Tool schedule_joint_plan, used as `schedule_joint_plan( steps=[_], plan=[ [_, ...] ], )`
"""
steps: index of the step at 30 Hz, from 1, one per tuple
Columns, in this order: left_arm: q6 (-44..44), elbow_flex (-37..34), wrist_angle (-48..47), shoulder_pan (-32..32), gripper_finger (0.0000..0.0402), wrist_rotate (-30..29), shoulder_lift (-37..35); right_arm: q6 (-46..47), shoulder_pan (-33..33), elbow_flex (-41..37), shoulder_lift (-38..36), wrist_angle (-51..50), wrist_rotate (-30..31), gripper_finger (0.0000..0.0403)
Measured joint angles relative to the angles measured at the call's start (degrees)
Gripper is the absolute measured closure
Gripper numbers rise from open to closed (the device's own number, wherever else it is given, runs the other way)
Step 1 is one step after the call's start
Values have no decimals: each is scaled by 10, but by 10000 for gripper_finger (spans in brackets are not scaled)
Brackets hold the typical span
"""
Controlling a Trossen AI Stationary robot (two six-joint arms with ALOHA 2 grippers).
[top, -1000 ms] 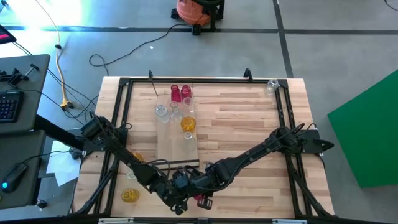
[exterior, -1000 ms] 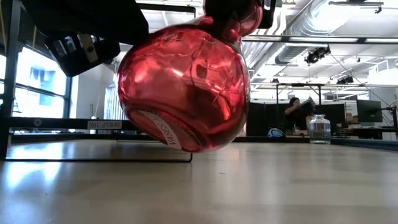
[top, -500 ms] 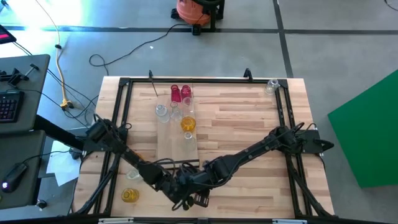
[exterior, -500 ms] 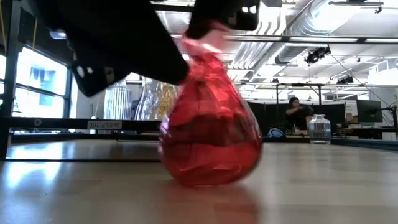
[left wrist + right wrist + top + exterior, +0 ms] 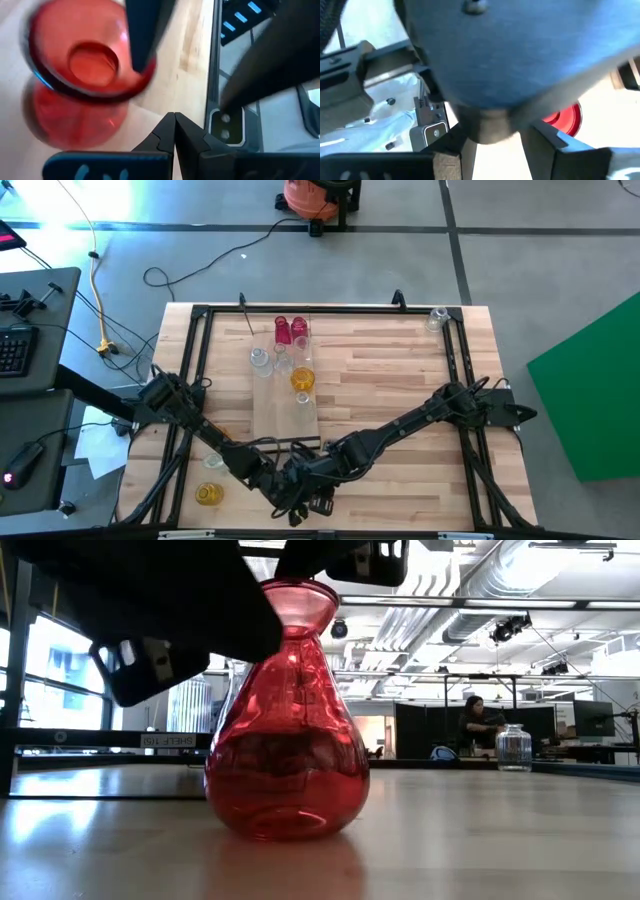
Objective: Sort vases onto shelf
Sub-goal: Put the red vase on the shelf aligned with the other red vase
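A red vase stands upright near the desk's front edge. The right gripper, fingers parted, hovers near it without gripping. The left gripper, fingers closed and empty, hovers just beside it.

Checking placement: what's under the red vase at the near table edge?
The red vase stands upright on bare wooden tabletop, not the shelf. Left gripper is shut beside it; right gripper open. The contact patch itself is visible.

Both arms converged near the table's front edge, vases on shelf.
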Motion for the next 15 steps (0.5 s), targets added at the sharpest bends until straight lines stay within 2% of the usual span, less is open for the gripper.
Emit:
schedule_joint_plan(
  steps=[4,9,11,15],
  plan=[
    [-5,0,-17,-13,401,1,-14,-1,0,2,-5,3,0,277],
    [-7,0,-89,-28,401,-32,-49,-18,0,39,-6,-18,24,277],
    [-5,0,-111,-32,401,-42,-63,-23,0,59,-6,-44,46,277],
    [-3,-1,-145,-34,401,-55,-84,-20,4,97,-8,-162,91,277]
  ],
)
